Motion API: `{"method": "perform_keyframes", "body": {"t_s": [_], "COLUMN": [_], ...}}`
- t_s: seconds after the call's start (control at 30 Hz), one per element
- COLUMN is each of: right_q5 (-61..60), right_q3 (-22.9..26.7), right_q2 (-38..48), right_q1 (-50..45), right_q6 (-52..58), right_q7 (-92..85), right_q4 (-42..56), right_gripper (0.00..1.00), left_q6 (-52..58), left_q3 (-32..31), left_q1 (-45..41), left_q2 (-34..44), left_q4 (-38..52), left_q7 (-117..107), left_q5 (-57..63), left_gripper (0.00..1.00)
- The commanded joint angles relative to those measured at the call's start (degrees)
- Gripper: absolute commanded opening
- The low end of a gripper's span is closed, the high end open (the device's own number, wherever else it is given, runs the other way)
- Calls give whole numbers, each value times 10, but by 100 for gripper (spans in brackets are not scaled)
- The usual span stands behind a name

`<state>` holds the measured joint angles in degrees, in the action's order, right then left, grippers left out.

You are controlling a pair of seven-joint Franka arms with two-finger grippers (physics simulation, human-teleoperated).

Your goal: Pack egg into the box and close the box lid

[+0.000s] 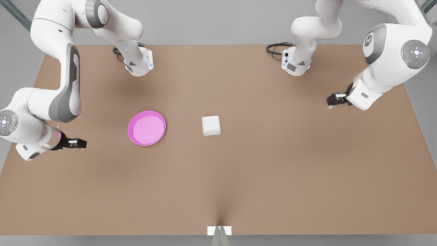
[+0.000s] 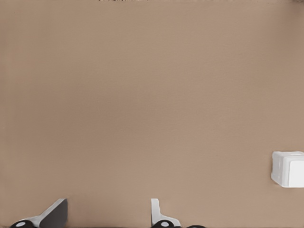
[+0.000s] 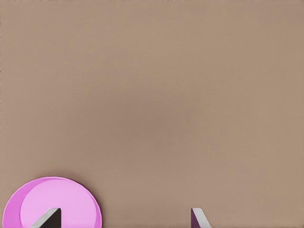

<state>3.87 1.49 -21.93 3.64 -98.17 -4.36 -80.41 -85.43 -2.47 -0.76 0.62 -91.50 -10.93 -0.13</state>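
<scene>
1. The right jaws hang low over the desk [image 1: 273, 171] at the front view's left edge, tips pointing toward the middle. The right wrist view shows the two fingers [image 3: 48, 218] spread wide with nothing between them.
2. The left jaws hang near the front view's right edge, farther back, also pointing inward. In the left wrist view the fingers [image 2: 53, 213] stand well apart and hold nothing.
3. Only the left arm is well away from the task's things.
4. The pink plate [image 1: 130, 129] lies just to the right of the right jaws in the front view, flat on the desk. Its rim [image 3: 52, 180] appears beside one finger in the right wrist view.
5. The box [image 1: 211, 131] sits near the middle of the desk, to the right of the plate and apart from it. The left wrist view catches it [image 2: 287, 168] at the border of the picture.
6. The box lid [image 1: 210, 123] lies flat on top, shut and facing up.
7. The box looks close to square from above, so I cannot tell its long axis. Its sides are turned slightly off the desk's edges.
8. Bare desk surrounds the box on all sides, with the widest stretch toward the near edge and the front view's right.
</scene>
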Motion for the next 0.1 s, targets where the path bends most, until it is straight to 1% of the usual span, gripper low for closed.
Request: {"method": "perform_keyframes", "body": {"t_s": [0.0,0.07], "right_q5": [0,-1], "right_q3": [0,0], "right_q2": [-1,-8], "right_q1": [0,1], "right_q6": [0,0], "right_q7": [1,-2], "right_q4": [1,9], "right_gripper": [100,100], "left_q6": [0,-2], "left_q3": [0,0], "left_q1": [-119,-119], "left_q2": [-1,-13], "left_q4": [1,8], "left_q7": [-1,-1], "left_q5": [38,33], "left_gripper": [100,100]}}
